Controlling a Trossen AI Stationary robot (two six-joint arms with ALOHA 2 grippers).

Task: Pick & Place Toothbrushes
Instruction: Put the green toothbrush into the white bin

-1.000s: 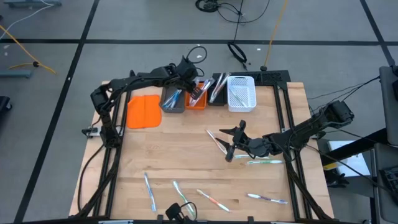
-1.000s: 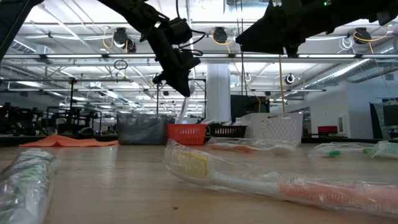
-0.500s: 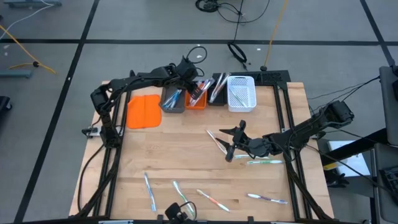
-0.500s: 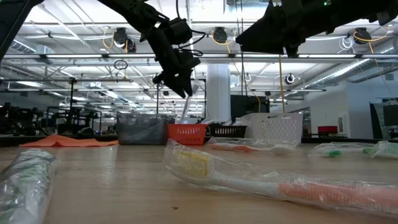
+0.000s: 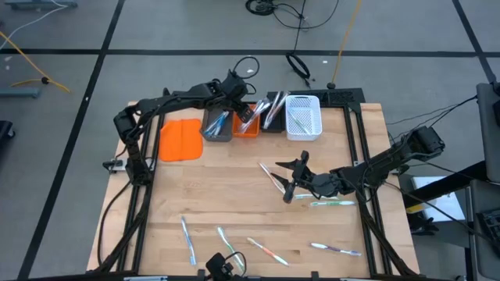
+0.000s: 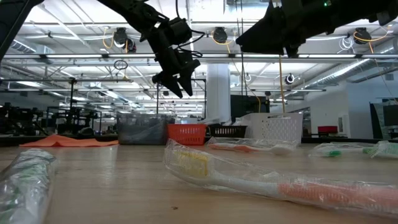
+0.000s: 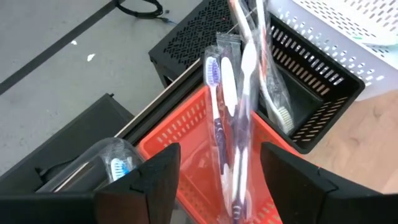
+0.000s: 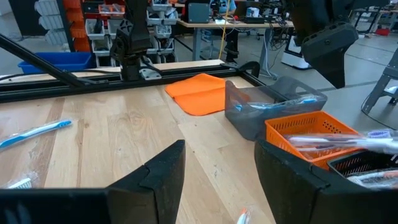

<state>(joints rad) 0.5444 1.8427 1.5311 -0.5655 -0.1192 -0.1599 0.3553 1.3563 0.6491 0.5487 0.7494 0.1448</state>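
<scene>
My left gripper (image 5: 242, 99) hangs open over the orange bin (image 5: 247, 125) at the table's far edge. In the left wrist view its fingers stand on either side of a wrapped white and purple toothbrush (image 7: 231, 118) without touching it. That toothbrush stands slanted in the orange bin (image 7: 186, 134), its head end sticking out above the rim. My right gripper (image 5: 292, 184) hovers open over the table's right middle, near a loose toothbrush (image 5: 273, 176). Several more toothbrushes (image 5: 333, 203) lie flat on the wood.
The grey bin (image 5: 216, 125), the black bin (image 5: 273, 115) and the white mesh bin (image 5: 303, 115) flank the orange one, the grey and black ones holding toothbrushes. A flat orange piece (image 5: 181, 139) lies left of them. A wrapped toothbrush (image 6: 280, 180) lies close to the low camera.
My left gripper has opened above the orange bin and let go of the toothbrush that hung below its fingers. The toothbrush has dropped out from under the gripper into the bin. My right gripper has kept still.
</scene>
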